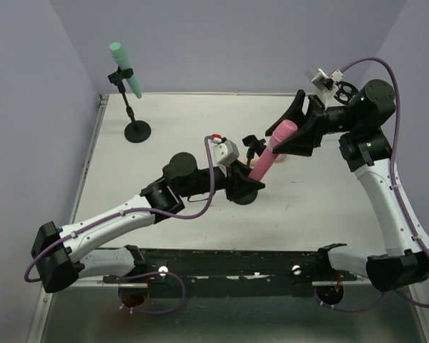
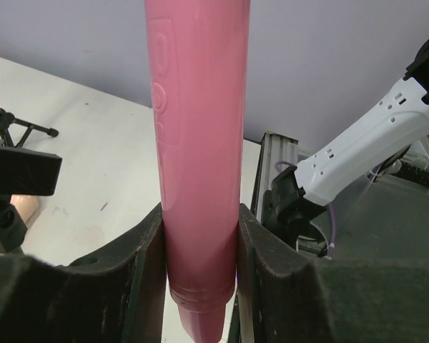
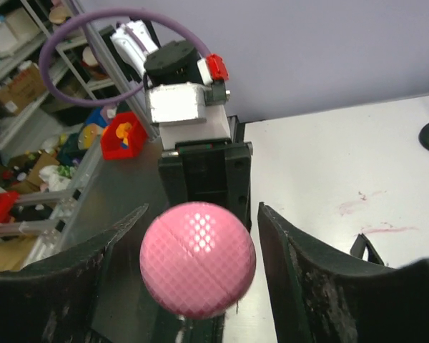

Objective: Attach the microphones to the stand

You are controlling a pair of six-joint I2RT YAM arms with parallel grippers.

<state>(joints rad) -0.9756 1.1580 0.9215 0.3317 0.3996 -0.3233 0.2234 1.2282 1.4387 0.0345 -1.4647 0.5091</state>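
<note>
- Holding the pink mic (image 1: 270, 156) by its narrow lower end, the left gripper (image 2: 200, 246) is clamped tight, both fingers pressed against the handle. The mic leans up over mid-table, just beside the clip of the near stand (image 1: 253, 145).
- The right gripper (image 3: 200, 229) straddles the mic's head (image 3: 198, 259) with its jaws spread and a gap on each side, so it carries nothing. If it closes off-centre on that smooth, blunt cylinder, the head may squirt out sideways and lever the mic in the left grip.
- With two arms on one stiff body, moving out of step after both clamp could twist the mic. It could then slide through the fingers or drop onto the table (image 1: 322, 207).
- The left hold sits low on a tapered handle. Judging by the wrist view, a push along the taper could let the mic slip down and out.
- The near stand looks light and its clip is small. Pressing the mic in at an angle could tip the stand or shove it along rather than seat the mic.
- Both arms crowd that stand, so a stray finger or link may knock it over before the mic is in.
- The teal mic (image 1: 124, 66) already sits in the far stand (image 1: 136, 131), well apart from the arms, so it seems at little risk.
</note>
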